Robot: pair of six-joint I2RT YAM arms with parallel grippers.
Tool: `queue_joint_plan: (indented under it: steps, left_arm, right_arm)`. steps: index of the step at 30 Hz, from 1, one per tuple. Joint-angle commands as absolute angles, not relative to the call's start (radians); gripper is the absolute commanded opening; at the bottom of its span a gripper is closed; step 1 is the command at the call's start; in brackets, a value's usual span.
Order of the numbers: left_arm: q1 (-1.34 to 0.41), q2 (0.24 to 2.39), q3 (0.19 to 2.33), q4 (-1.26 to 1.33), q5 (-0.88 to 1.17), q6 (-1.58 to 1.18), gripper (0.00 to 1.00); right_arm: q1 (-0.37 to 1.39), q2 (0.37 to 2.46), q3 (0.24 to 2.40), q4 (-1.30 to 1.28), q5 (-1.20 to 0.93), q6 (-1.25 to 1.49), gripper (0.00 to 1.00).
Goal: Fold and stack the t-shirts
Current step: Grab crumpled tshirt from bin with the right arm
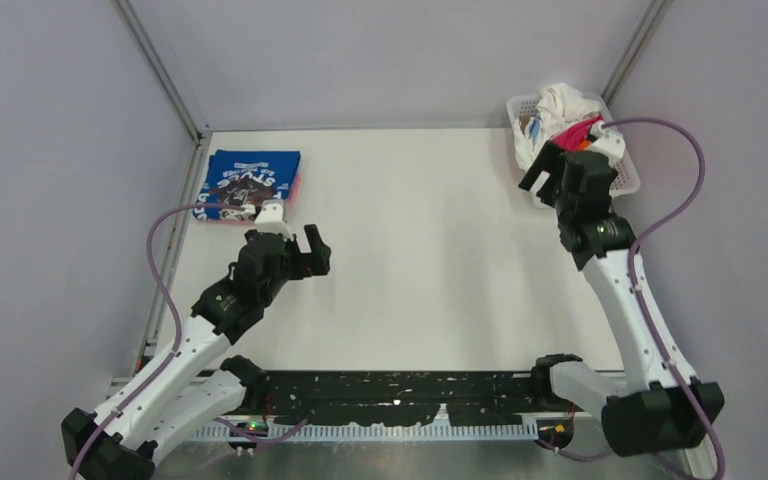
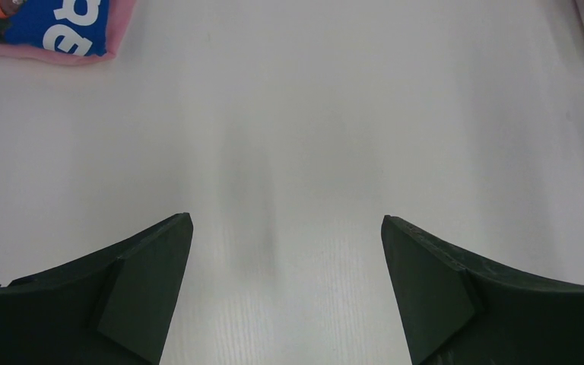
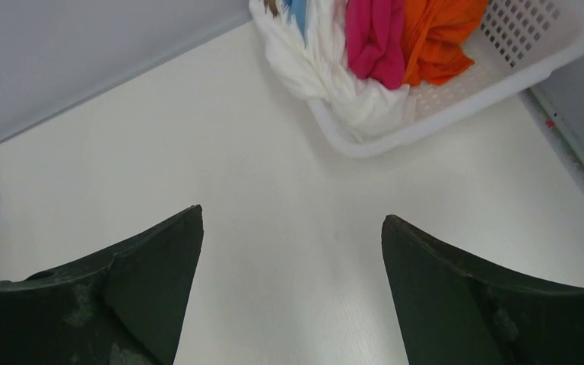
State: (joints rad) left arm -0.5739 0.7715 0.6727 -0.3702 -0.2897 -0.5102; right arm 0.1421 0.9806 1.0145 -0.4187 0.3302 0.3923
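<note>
Two shirts sit stacked at the desk's point(image 1: 410, 250) far-left corner: the blue t-shirt point(image 1: 250, 180) lies folded flat, print up, on the pink t-shirt point(image 2: 122, 26), whose edge peeks out from under it.

Three more lie unfolded in the white mesh basket point(image 3: 536, 57) at the far-right corner. The white t-shirt point(image 3: 327, 80) is bunched up and spilling over the basket's rim. The magenta t-shirt point(image 3: 372, 38) is right against it, and the orange t-shirt point(image 3: 441, 34) is beside that, deeper in the basket.

Left gripper point(image 2: 285, 228) hangs over bare desk toward the left edge, just on the near side of the stack — fingers spread wide, nothing between them, not touching the shirts.

Right gripper point(image 3: 293, 220) hovers over bare desk just beside the basket, on its near-left side — fingers also spread wide, holding nothing, clear of the cloth.

Both arms reach out from the desk's near edge. Purple cables point(image 1: 675, 190) loop off each wrist.
</note>
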Motion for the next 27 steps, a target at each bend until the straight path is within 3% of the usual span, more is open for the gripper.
queue_joint_plan:
  steps: [1, 15, 27]
  left_arm:
    - [-0.575, 0.794, 0.724, -0.318, -0.352, -0.481, 1.0]
    - [-0.575, 0.904, 0.758, -0.277, -0.383, -0.441, 1.0]
    - [-0.575, 0.949, 0.781, -0.284, -0.415, -0.436, 1.0]
  right_arm:
    - [0.024, 1.246, 1.21, -0.384, 0.227, 0.357, 0.95]
    - [-0.057, 1.909, 1.82, -0.414, 0.149, 0.216, 1.0]
    - [-0.075, 2.276, 2.18, -0.426, 0.226, 0.226, 0.87]
